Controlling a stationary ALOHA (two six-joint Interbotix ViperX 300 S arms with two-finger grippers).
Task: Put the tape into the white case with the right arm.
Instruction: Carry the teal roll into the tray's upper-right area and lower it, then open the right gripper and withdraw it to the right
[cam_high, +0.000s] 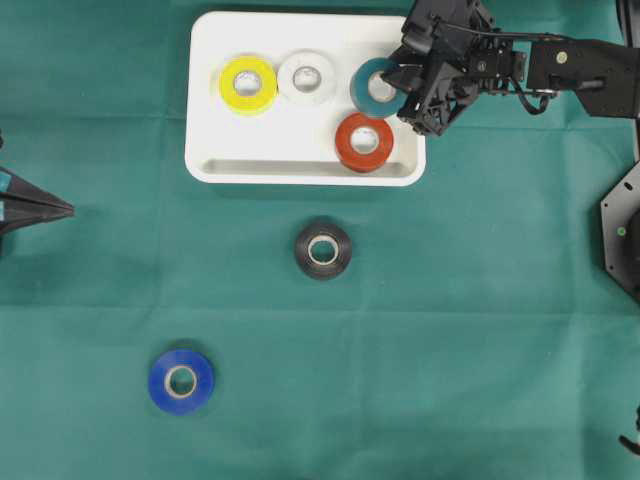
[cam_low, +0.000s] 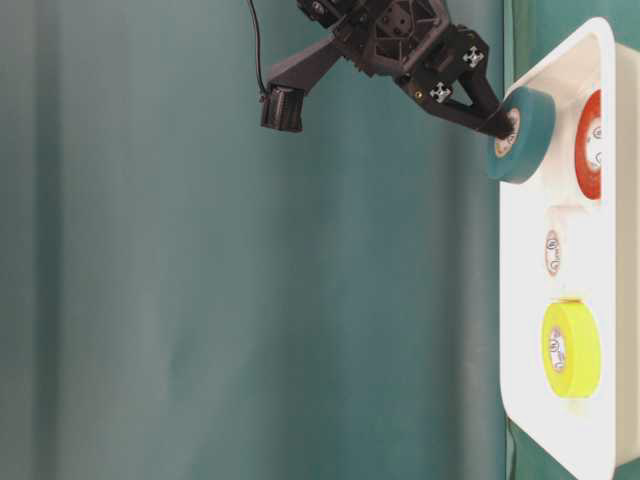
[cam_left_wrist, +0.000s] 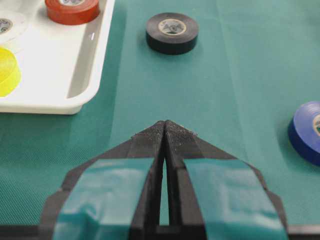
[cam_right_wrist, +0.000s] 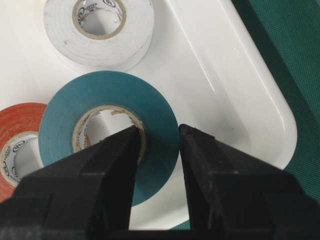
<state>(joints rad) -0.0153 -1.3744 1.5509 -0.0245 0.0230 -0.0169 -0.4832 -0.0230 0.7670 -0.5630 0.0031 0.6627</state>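
The left gripper (cam_left_wrist: 164, 131), fingers pressed together, rests over green cloth (cam_high: 480, 350). A blue roll (cam_high: 181, 381) and a black roll (cam_high: 323, 249) lie on it. The white case (cam_high: 300, 165) holds yellow, white and red rolls. The right gripper (cam_right_wrist: 157, 137) pinches the teal tape (cam_right_wrist: 107, 127) above the case; the table-level and right wrist views show the tape lifted.

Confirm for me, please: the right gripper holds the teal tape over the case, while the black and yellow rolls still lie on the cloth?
Not quite. The rolls on the cloth are black and blue; the yellow roll is already in the case, as the overhead view shows. The right gripper does hold the teal tape over the case.
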